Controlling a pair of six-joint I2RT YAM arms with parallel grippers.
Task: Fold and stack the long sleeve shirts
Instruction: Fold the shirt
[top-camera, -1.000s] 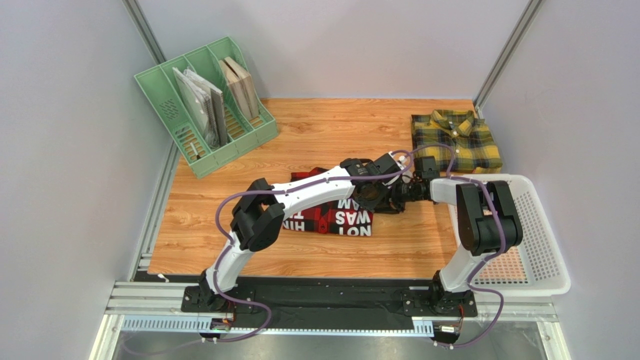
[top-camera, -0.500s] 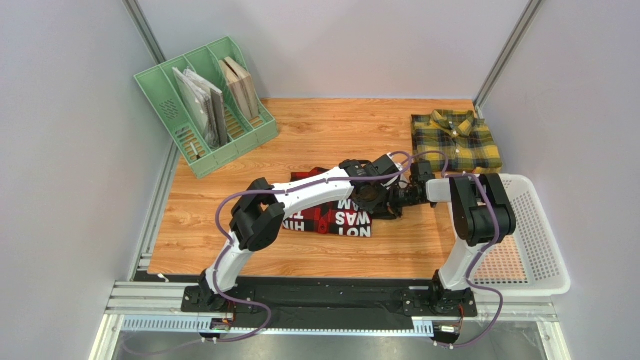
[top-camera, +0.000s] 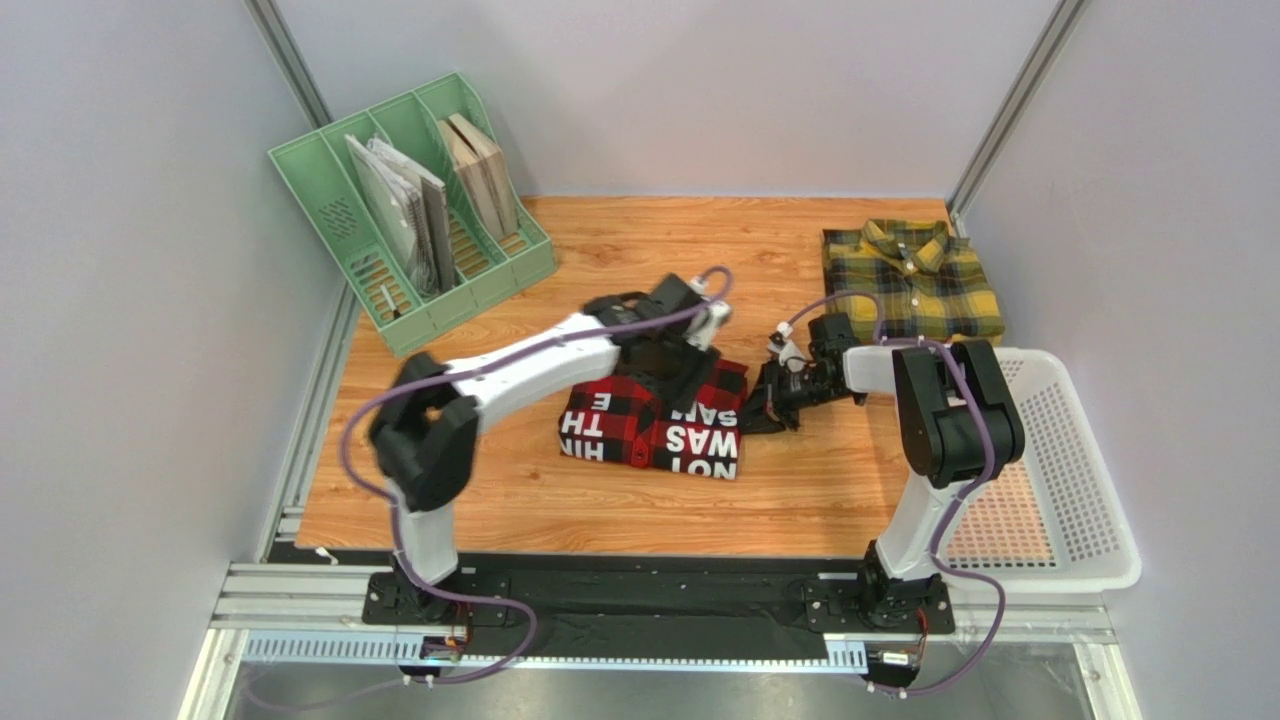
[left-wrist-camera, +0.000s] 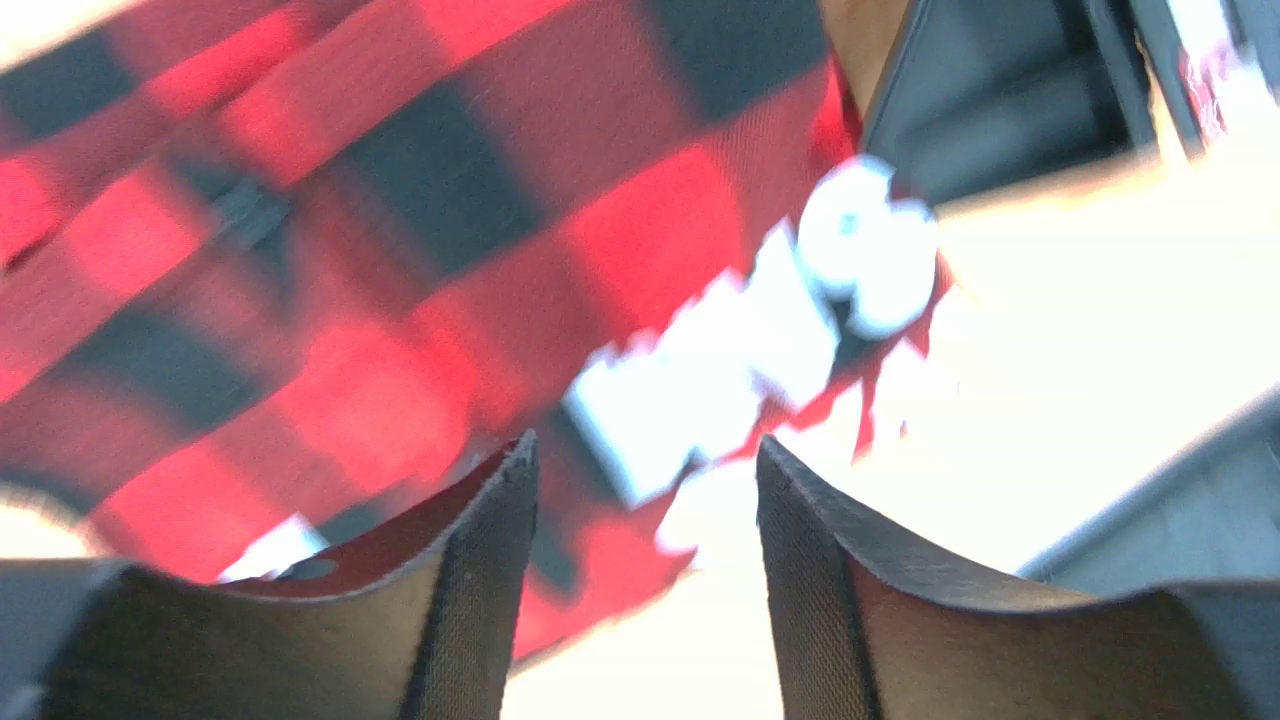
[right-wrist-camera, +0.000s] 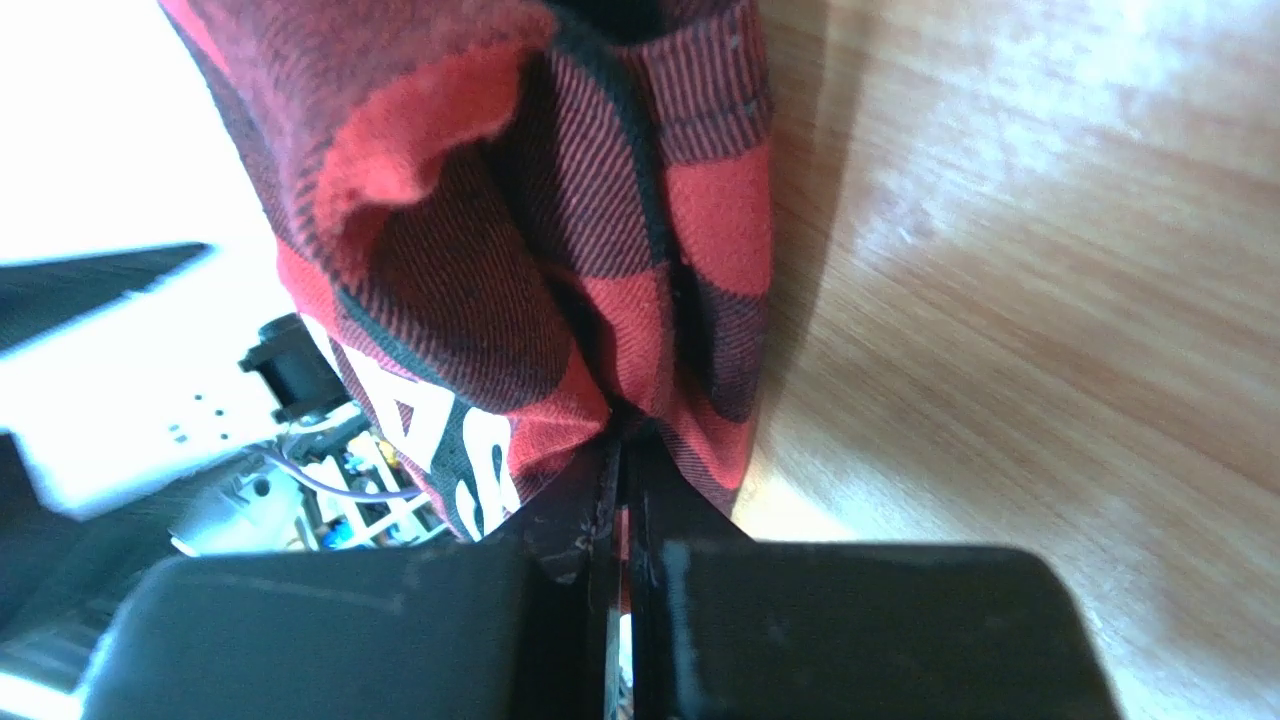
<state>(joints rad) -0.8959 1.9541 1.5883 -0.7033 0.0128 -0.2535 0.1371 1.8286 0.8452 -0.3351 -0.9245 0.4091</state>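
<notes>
half-done, seemingly: folding red-and-black lettered flannel shirt (top-camera: 646, 428), edge pinched tight in right gripper (right-wrist-camera: 619, 450), left gripper (left-wrist-camera: 646, 458) spread, empty above it. next calls for stacking with yellow-green plaid collared shirt (top-camera: 912, 282).

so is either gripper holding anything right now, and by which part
The right gripper pinches the red shirt by a bunched fold at its right edge. The left gripper is open above it, holding nothing.

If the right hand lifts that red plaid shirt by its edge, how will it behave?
Probably floppy: the red shirt bunches in soft folds where the right hand pinches it. Its folded layers would likely sag open rather than lift flat.
</notes>
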